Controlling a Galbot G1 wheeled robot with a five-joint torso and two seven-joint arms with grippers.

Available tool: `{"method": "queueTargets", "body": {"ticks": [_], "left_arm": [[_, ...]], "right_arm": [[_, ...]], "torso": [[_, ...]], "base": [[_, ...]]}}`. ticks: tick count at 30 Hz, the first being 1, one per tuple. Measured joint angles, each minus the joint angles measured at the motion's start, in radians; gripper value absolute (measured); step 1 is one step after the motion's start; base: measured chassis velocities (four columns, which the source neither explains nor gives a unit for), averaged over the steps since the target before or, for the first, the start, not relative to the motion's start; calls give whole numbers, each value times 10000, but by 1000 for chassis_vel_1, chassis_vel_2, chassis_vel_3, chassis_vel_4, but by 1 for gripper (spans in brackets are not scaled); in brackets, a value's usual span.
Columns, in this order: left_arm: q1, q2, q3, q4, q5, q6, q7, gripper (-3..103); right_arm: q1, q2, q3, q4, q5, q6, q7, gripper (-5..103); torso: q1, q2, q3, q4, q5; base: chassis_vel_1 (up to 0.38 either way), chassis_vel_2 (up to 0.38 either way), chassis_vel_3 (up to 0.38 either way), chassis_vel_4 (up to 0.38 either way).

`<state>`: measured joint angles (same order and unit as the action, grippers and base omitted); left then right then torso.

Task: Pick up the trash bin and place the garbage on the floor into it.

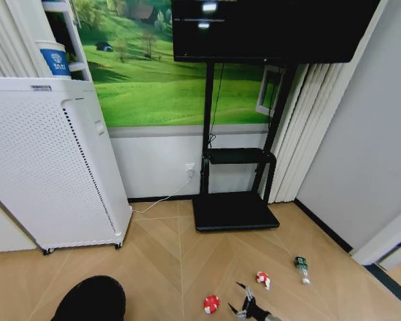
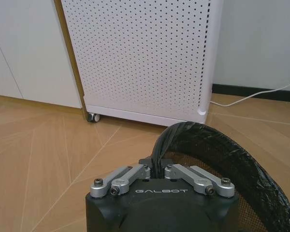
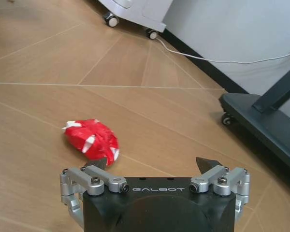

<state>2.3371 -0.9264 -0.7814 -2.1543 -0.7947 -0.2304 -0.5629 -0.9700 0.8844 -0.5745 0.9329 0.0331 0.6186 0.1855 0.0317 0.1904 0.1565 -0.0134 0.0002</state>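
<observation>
The trash bin sits low at the robot's left, its dark rim lined with a black bag. The left tool is clenched on that rim, fingers pinched together over the bag's edge, so the bin hangs from one side of its mouth. Judging from the wrist view, the opening faces upward and the bin's long axis runs roughly vertical, which keeps the mouth ready to receive things dropped from above; how much it tilts I cannot tell.

The garbage lies scattered on the wooden floor to the robot's right. A crumpled red-and-white wrapper lies nearest, a second red-and-white piece a little farther out, and a small clear bottle with a green label beyond that, lying on its side with its long axis running roughly away from the robot, the green-labelled end farther off.

The right tool hovers low over the floor just beside the nearest wrapper, its fingers spread wide and holding nothing. The wrapper lies off to one side of the gap, not between the fingers.

Behind stand a white perforated appliance on castors and a black TV stand.
</observation>
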Motion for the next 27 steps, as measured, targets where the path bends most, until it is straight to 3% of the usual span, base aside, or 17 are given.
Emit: {"method": "queueTargets", "body": {"ticks": [13, 21, 27], "left_arm": [[-515, 192, 288, 276, -230, 135, -250, 7], [-846, 334, 470, 308, -413, 262, -463, 7], [-1016, 387, 619, 343, -473, 290, -532, 7]], "right_arm": [[496, 799, -622, -1794, 151, 476, -987, 100], [797, 1062, -633, -1848, -919, 151, -693, 100], [854, 1104, -815, -1762, -1061, 126, -637, 100]], "torso": [[0, 0, 0, 0, -4], [-1, 1, 0, 1, -2], [-1, 2, 0, 0, -2]], "base": [[0, 0, 0, 0], [0, 0, 0, 0], [0, 0, 0, 0]]}}
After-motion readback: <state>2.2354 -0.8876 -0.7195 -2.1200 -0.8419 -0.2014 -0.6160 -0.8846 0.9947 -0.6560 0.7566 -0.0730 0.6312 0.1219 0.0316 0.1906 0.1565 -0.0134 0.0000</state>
